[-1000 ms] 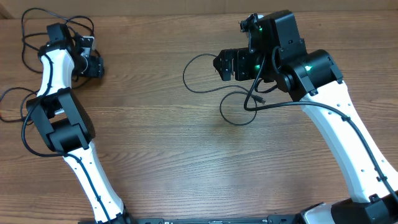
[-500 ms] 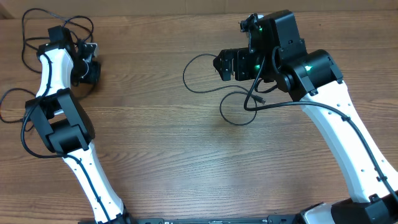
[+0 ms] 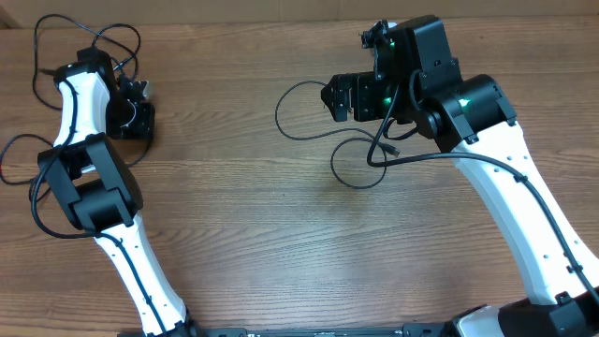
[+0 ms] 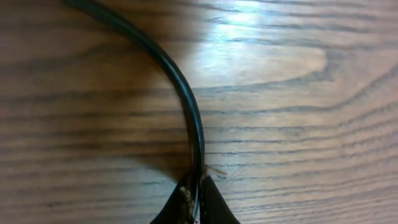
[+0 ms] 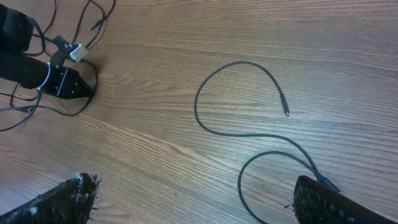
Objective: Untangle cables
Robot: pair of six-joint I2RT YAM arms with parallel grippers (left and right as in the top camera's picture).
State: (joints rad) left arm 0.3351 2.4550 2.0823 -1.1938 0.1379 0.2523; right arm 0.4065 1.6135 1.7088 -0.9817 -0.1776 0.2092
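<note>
A tangle of thin black cables [image 3: 94, 37] loops around the far left corner and trails down the left edge. My left gripper [image 3: 137, 125] points down at the table beside it. In the left wrist view the left gripper [image 4: 196, 200] is shut on one black cable [image 4: 198, 130], which curves away to the upper left. A separate loose cable [image 3: 279, 120] lies in open loops at mid-table. My right gripper [image 3: 339, 98] hovers above it, open. In the right wrist view the right gripper [image 5: 199, 205] holds nothing, and the loose cable [image 5: 196, 111] ends in a small plug tip [image 5: 286, 112].
The wooden table [image 3: 243, 234] stretches bare towards the front between the two arms. Its far edge [image 3: 234, 21] runs just behind the tangle. The right arm's own thick black cable [image 3: 398, 117] hangs beside the loose strand. The left arm [image 5: 25, 65] shows in the right wrist view.
My left gripper has shut on a cable and shifted slightly nearer. The right arm and the loose cable have not moved.
</note>
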